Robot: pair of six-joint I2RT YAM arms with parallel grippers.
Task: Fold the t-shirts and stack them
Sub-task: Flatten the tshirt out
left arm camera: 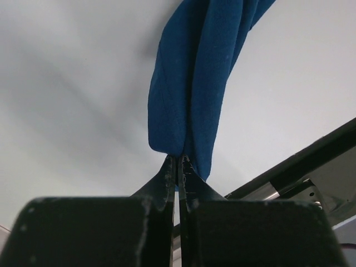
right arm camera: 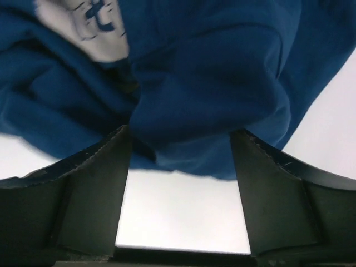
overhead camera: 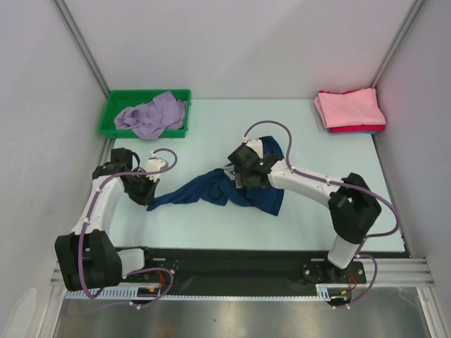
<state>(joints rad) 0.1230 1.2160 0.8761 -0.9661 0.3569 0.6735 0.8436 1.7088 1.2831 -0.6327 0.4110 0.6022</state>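
Observation:
The navy blue t-shirt [overhead camera: 224, 187] lies bunched and stretched across the table's middle. My left gripper [overhead camera: 149, 198] is shut on its left end, and the cloth hangs from the fingertips in the left wrist view [left arm camera: 189, 83]. My right gripper [overhead camera: 238, 176] is open over the shirt's right part. In the right wrist view the navy cloth [right arm camera: 211, 83] with its pale grey print [right arm camera: 83, 28] lies between and beyond the open fingers [right arm camera: 94, 183]. A lavender t-shirt [overhead camera: 151, 116] lies crumpled in the green bin [overhead camera: 113, 105]. Folded pink and red shirts [overhead camera: 350, 110] are stacked at the back right.
The green bin stands at the back left corner. White walls enclose the table on three sides. A black rail [overhead camera: 232, 264] with the arm bases runs along the near edge.

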